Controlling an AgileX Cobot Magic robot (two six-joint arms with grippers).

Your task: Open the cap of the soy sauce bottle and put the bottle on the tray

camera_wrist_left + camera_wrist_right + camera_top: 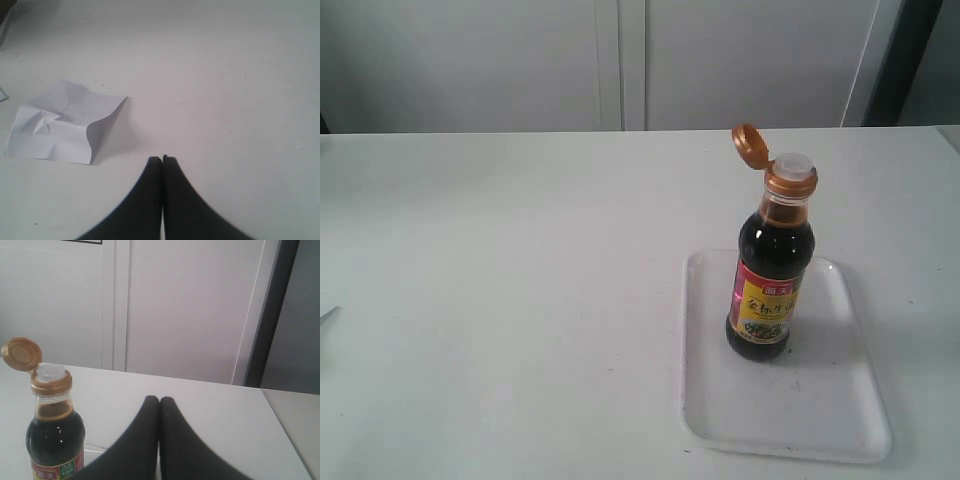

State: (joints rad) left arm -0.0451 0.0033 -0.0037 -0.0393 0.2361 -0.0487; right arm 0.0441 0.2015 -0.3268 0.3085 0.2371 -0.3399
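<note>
The soy sauce bottle (770,280) stands upright on the white tray (820,400) at the table's right front. Its copper-gold cap (749,146) is flipped back on its hinge, baring the white spout (794,166). In the right wrist view the bottle (52,440) and its raised cap (21,354) sit beside my right gripper (159,399), which is shut with nothing between its black fingers and apart from the bottle. My left gripper (162,159) is also shut and empty, low over bare table. Neither gripper shows in the exterior view.
A crumpled sheet of white paper (60,122) lies on the table near my left gripper. White cabinet doors (620,60) stand behind the table. A dark vertical post (267,315) rises beyond the table's far right corner.
</note>
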